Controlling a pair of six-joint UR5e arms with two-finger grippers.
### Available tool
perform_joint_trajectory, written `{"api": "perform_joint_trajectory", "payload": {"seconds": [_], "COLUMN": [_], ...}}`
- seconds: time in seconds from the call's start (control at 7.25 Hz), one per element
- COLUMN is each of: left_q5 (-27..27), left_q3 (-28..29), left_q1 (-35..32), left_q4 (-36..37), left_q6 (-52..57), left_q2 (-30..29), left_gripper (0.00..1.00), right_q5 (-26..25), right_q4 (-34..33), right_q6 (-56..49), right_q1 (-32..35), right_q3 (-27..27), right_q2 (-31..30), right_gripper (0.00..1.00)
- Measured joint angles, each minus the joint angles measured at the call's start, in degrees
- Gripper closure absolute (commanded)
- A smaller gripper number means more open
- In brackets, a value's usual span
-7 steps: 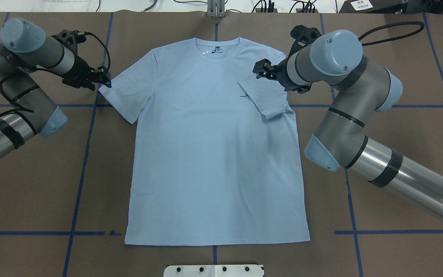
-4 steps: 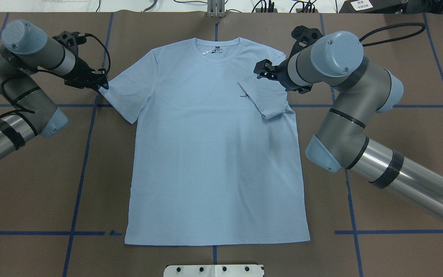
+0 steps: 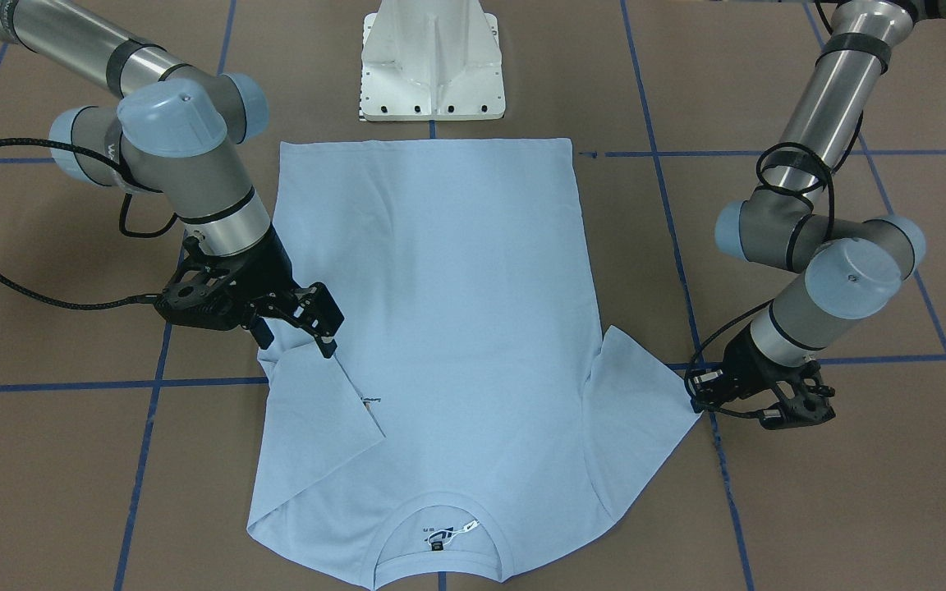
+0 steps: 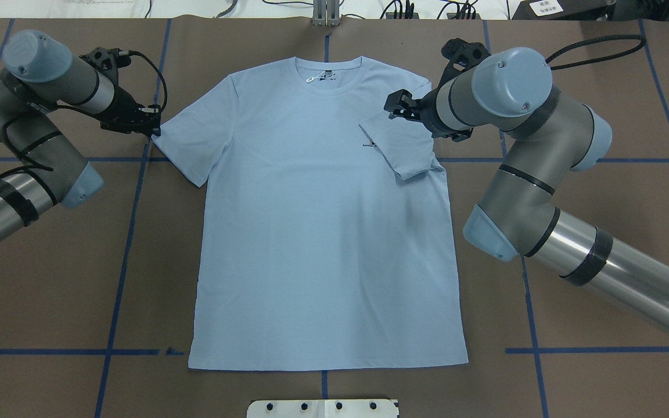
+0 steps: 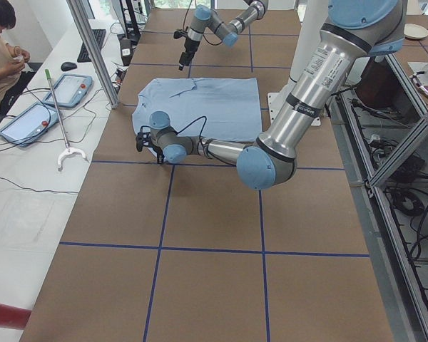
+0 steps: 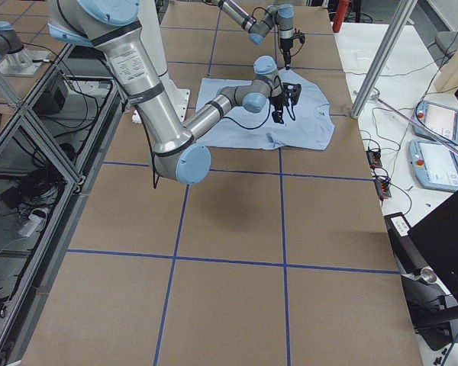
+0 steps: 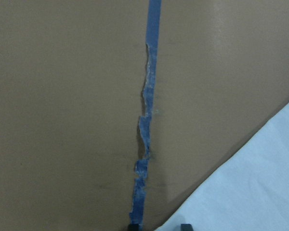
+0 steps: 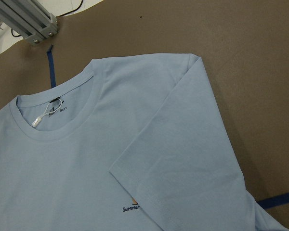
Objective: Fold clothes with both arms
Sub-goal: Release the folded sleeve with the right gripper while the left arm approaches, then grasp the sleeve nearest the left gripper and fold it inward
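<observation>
The light blue T-shirt (image 4: 323,232) lies flat and face up on the brown table, collar (image 4: 328,74) at the far side. One sleeve (image 4: 401,145) is folded in over the chest and half covers the small print (image 8: 131,208). My right gripper (image 4: 391,105) is open and empty just above that folded sleeve, as the front view (image 3: 296,338) shows. The other sleeve (image 4: 192,142) lies spread out. My left gripper (image 4: 153,128) is low at its outer corner. In the left wrist view its fingertips (image 7: 133,226) stand apart with the sleeve edge (image 7: 260,192) between them.
The white pedestal base (image 4: 323,408) stands at the near edge below the hem. A metal post (image 4: 326,14) stands at the far edge. Blue tape lines (image 4: 125,232) cross the brown table. A person (image 5: 0,43) and tablets (image 5: 68,89) are at a side desk.
My left gripper is still at the corner of the spread sleeve. My right arm has barely moved, and the shirt has not shifted.
</observation>
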Motion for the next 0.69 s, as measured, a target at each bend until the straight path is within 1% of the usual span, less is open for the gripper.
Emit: {"api": "perform_joint_trajectory", "payload": {"seconds": [0.41,0.69], "left_q5": [-0.2,-0.4], "left_q3": [-1.3,-4.4], "left_q1": [0.0,0.5], "left_q4": [-0.1,0.0], "left_q6": [-1.2,-7.3], "left_q2": [-0.3,-1.7], "left_gripper": [1.00,1.00], "right_q5": [0.1,0.7], "right_q4": [0.0,0.1], "right_q6": [0.0,-0.1], "right_q1": [0.1,0.1], "right_q3": [0.8,2.8], "right_q2": [-0.5,-2.3], "right_gripper": [0.00,0.00]}}
